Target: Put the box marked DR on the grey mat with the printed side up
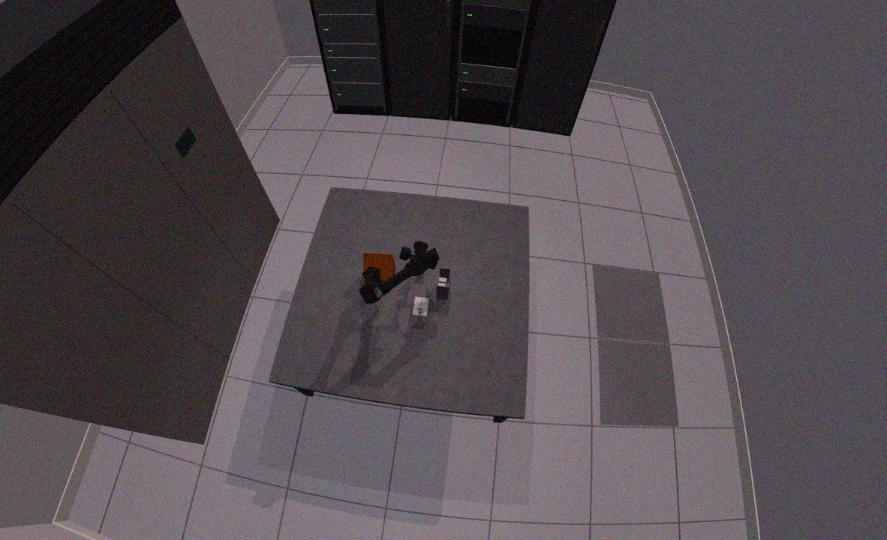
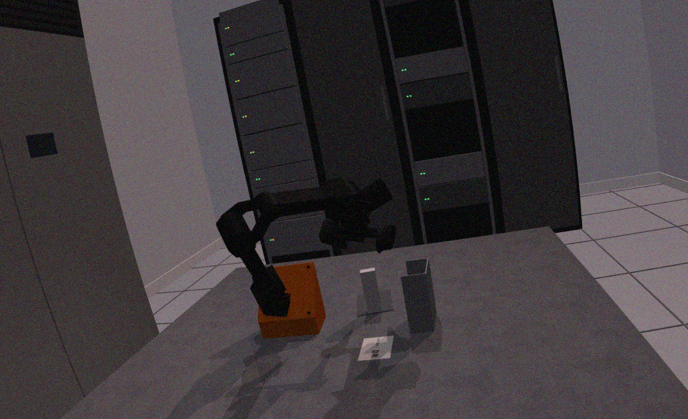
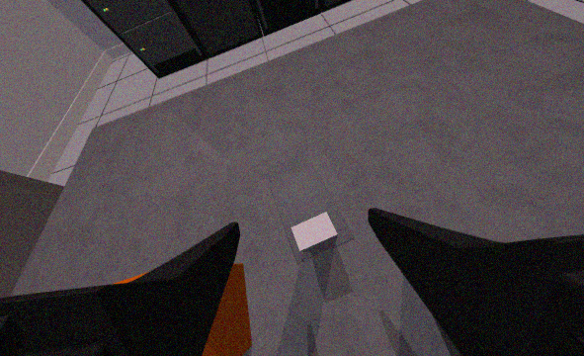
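Observation:
One box (image 2: 370,291) (image 3: 314,231) stands upright on the grey mat (image 2: 386,302) (image 3: 344,233); its small white end faces up, and I see no print on the sides in view. The tall grey bin (image 1: 443,294) (image 2: 418,307) stands to the right of the mat in the top and exterior views. White tops of two boxes (image 1: 443,280) show inside it in the top view. My gripper (image 1: 418,255) (image 2: 359,246) (image 3: 303,221) is open and empty, high above the standing box. In the wrist view the box top lies between and beyond the fingertips, untouched.
A white card (image 1: 419,302) (image 2: 366,354) marked DR lies on the table (image 1: 473,349) (image 2: 523,333) in front of the mat. The orange block (image 1: 379,258) (image 2: 302,284) at the arm's base stands left of the mat. Server racks stand beyond the table.

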You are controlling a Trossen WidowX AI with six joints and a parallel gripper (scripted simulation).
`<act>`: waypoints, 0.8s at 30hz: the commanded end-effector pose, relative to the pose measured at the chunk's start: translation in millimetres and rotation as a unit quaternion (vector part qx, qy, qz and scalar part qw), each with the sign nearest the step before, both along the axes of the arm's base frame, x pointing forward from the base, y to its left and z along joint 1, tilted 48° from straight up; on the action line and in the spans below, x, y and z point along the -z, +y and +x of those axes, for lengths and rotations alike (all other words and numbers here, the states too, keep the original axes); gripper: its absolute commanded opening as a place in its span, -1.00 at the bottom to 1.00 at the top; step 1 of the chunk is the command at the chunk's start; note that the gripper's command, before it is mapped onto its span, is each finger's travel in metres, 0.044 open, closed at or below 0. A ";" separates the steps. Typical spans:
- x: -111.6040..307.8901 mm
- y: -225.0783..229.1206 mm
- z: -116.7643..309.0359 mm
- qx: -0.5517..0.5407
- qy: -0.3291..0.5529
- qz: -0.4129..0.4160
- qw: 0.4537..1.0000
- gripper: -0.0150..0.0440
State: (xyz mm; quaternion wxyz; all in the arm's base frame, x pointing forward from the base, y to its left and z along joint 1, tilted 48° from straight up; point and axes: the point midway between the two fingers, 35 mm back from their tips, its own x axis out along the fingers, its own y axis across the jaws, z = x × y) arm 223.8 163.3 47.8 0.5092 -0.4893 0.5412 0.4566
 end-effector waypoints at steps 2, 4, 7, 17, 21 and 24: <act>-0.2 0.5 1.6 -0.002 -0.001 -0.018 1.000 1.00; 0.3 0.7 1.4 -0.003 0.001 -0.025 1.000 1.00; 2.3 1.6 0.7 -0.008 0.008 -0.053 0.999 1.00; 7.6 5.4 -1.2 -0.032 0.026 -0.153 0.987 1.00; 9.0 7.5 -1.5 -0.044 0.029 -0.193 0.980 1.00; 9.9 9.3 -1.6 -0.054 0.031 -0.222 0.973 1.00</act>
